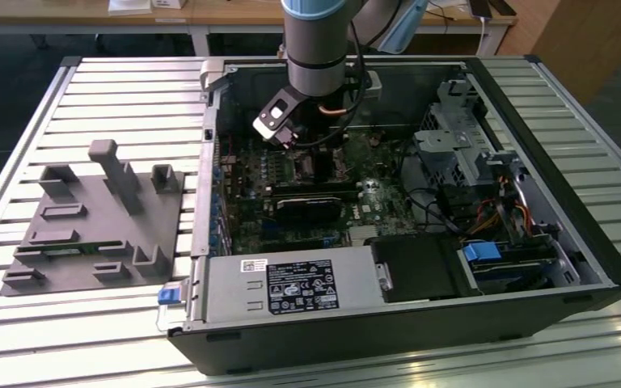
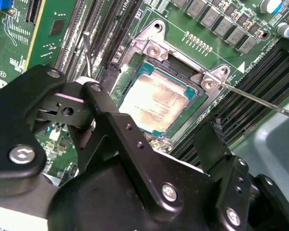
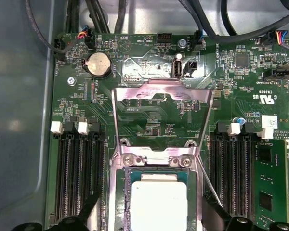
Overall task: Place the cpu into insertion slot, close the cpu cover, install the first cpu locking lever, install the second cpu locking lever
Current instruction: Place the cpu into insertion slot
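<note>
Pincer, open-jawed and empty, over cpu inside insertion slot; cpu cover up.

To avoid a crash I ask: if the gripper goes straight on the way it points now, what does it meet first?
Most likely the chip, which lies in the socket right ahead of the open gripper. How far off it is, I cannot tell.

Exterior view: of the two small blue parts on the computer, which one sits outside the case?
The small blue tab at the exterior view's left, projecting from the wall of the case. The other blue part lies inside the case.
</note>
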Robot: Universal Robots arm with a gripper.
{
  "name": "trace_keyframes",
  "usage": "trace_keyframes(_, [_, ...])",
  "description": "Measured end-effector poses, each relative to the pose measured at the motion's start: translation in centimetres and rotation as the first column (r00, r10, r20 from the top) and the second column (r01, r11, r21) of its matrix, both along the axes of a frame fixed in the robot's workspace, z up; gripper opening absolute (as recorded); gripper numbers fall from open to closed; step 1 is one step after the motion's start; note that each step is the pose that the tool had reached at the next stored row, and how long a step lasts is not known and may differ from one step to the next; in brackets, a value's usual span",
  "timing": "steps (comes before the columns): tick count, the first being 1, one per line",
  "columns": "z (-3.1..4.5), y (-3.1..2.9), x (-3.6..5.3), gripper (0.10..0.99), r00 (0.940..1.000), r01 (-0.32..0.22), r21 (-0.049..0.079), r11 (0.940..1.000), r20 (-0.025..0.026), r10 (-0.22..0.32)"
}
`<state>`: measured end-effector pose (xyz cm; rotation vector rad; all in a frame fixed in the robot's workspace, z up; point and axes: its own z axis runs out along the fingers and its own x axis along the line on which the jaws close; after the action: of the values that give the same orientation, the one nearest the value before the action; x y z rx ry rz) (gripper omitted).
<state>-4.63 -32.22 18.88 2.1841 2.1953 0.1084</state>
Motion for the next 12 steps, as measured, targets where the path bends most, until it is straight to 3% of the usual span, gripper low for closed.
trace_keyframes(3, [0.01,0.05,-0.01,0.898,1.0,0.0,0.0,1.0,-0.0001,0.0])
trace_keyframes(4, [0.01,0.08,0.0,0.831,1.0,0.0,0.0,1.0,0.0,0.0])
trace_keyframes(11, [0.03,0.21,-0.01,0.816,1.0,0.0,0.0,1.0,0.0,0.0])
trace_keyframes(12, [0.04,0.22,-0.01,0.745,1.0,0.0,0.0,1.0,-0.0001,0.0])
